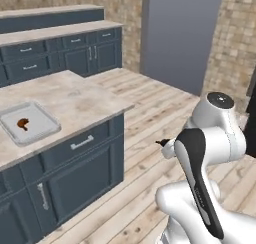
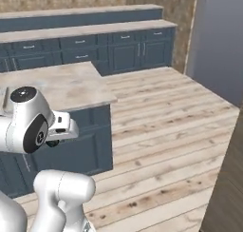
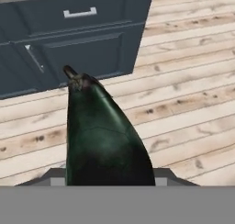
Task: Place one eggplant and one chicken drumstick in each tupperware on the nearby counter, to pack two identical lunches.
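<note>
In the hand view an eggplant (image 3: 103, 136) fills the lower centre of the frame, its stem end pointing up toward the dark blue cabinet front at the top. The gripper (image 3: 109, 179) is closed on the eggplant; its fingertips are almost wholly hidden behind the vegetable, with only grey slivers showing at either side of its base. Wooden floor (image 3: 193, 81) lies beneath.

In the left base view the island counter (image 1: 85, 100) occupies the left half. A shallow pale tray (image 1: 47, 119) sits at its left, partly cut off by the frame edge, with a chicken drumstick (image 1: 22, 123) lying inside. The arm's white body at lower right hides the gripper; a small dark tip (image 1: 161, 143) juts out to its left, too small to identify.

In the right base view the counter corner (image 2: 90, 91) appears at centre left. The arm blocks much of it, and something at the far left edge behind the arm cannot be made out.
</note>
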